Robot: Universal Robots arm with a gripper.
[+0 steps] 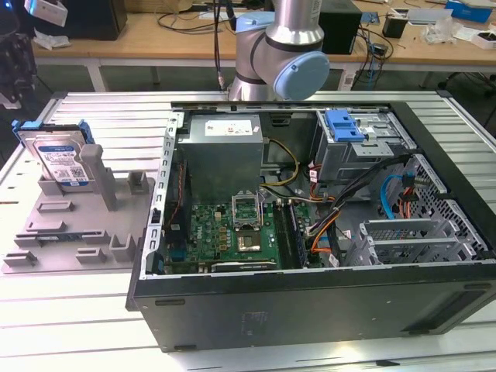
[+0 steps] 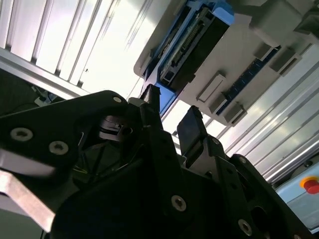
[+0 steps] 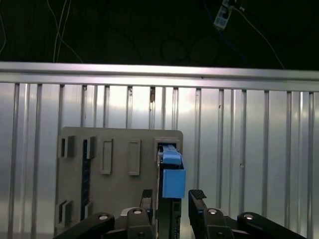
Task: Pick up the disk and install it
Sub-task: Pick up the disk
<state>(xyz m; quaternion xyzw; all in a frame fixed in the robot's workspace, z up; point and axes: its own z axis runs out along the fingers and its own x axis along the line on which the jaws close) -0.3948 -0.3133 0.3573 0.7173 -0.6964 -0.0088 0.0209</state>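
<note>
Gripper (image 3: 171,195) fingers are apart, above and off to the side of the disk (image 3: 173,177) standing in its gray holder (image 3: 117,194). This looks like the pick-up step. A good grab needs an even squeeze on the blue sides.

Electronics lab: slotted aluminium table (image 1: 93,325), cluttered workbench (image 1: 155,35).
</note>
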